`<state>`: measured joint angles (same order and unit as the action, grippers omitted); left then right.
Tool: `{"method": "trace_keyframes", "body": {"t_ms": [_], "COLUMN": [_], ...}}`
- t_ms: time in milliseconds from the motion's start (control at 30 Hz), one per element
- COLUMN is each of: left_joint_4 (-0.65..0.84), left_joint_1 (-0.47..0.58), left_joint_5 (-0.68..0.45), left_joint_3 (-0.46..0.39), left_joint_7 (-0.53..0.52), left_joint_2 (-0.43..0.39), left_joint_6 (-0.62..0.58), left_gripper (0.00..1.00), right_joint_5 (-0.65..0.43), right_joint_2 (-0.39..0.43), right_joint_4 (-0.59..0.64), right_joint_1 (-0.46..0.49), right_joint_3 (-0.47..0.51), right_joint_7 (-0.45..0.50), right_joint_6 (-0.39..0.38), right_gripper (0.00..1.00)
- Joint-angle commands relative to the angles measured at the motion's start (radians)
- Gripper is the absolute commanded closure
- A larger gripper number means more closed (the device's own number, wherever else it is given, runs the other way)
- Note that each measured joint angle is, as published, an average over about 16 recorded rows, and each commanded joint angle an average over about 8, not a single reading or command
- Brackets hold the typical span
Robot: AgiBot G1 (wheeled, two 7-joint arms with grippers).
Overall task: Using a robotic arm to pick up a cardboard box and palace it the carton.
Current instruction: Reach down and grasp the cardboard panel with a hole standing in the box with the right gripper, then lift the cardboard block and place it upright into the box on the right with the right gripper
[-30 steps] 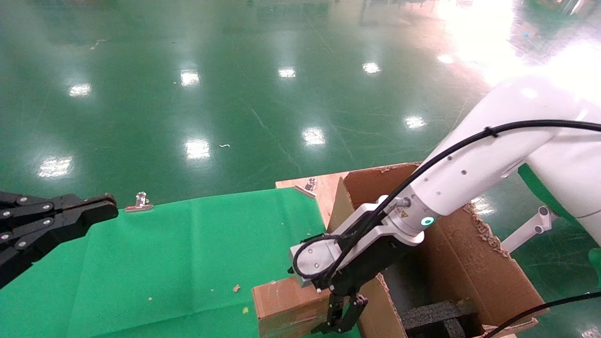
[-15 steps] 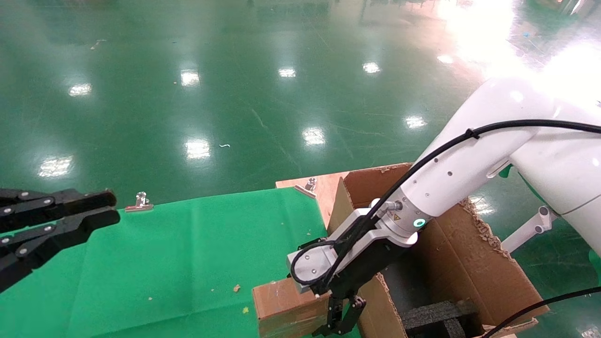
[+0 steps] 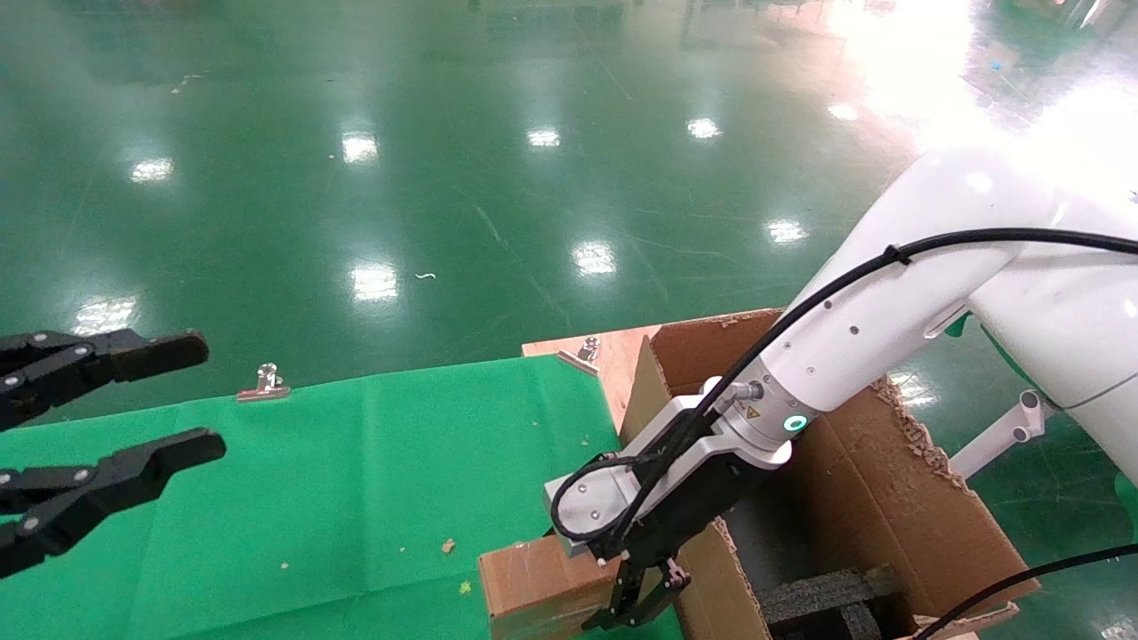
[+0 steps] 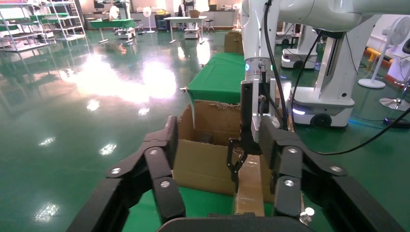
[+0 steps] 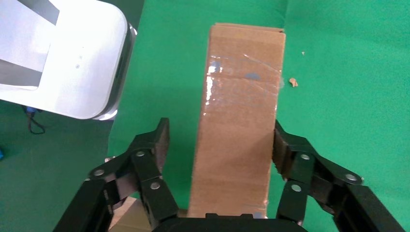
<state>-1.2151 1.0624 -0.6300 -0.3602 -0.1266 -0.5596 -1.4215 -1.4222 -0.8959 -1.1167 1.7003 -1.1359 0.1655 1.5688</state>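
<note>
Straddling cardboard box [image 5: 239, 125], right gripper [image 5: 220, 145] fingers apart; left gripper [image 3: 191, 396] fingers apart, still opening.

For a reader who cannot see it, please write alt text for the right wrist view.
The right gripper is open, its black fingers on either side of the taped cardboard box, one finger touching its edge and the other apart from it. The box lies on a green cloth, with a white robot body part beside it.

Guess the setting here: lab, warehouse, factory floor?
Probably a robotics test hall on a factory-type floor: glossy green floor, metal shelving, another white robot base, and far work tables like this green-clothed table.
</note>
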Motion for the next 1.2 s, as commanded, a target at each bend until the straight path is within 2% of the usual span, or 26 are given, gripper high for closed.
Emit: {"method": "trace_keyframes", "body": {"t_ms": [33, 767, 933, 1200], "left_joint_4": [0.000, 0.000, 0.000, 0.000], "left_joint_1": [0.000, 0.000, 0.000, 0.000], "left_joint_5": [0.000, 0.000, 0.000, 0.000], "left_joint_3": [0.000, 0.000, 0.000, 0.000], "left_joint_7": [0.000, 0.000, 0.000, 0.000], "left_joint_2": [0.000, 0.000, 0.000, 0.000], "left_joint_6": [0.000, 0.000, 0.000, 0.000], "left_gripper": [0.00, 0.00, 0.00, 0.00], "right_joint_5": [-0.001, 0.018, 0.074, 0.153], "right_joint_2": [0.000, 0.013, 0.037, 0.054], "right_joint_4": [-0.001, -0.003, -0.005, 0.026], "right_joint_1": [-0.001, 0.013, 0.093, 0.332], "right_joint_3": [0.001, 0.008, 0.020, -0.011], "right_joint_7": [0.000, 0.010, 0.023, 0.021], "right_joint_6": [0.000, -0.001, 0.010, 0.022], "right_gripper": [1.00, 1.00, 1.00, 1.00]}}
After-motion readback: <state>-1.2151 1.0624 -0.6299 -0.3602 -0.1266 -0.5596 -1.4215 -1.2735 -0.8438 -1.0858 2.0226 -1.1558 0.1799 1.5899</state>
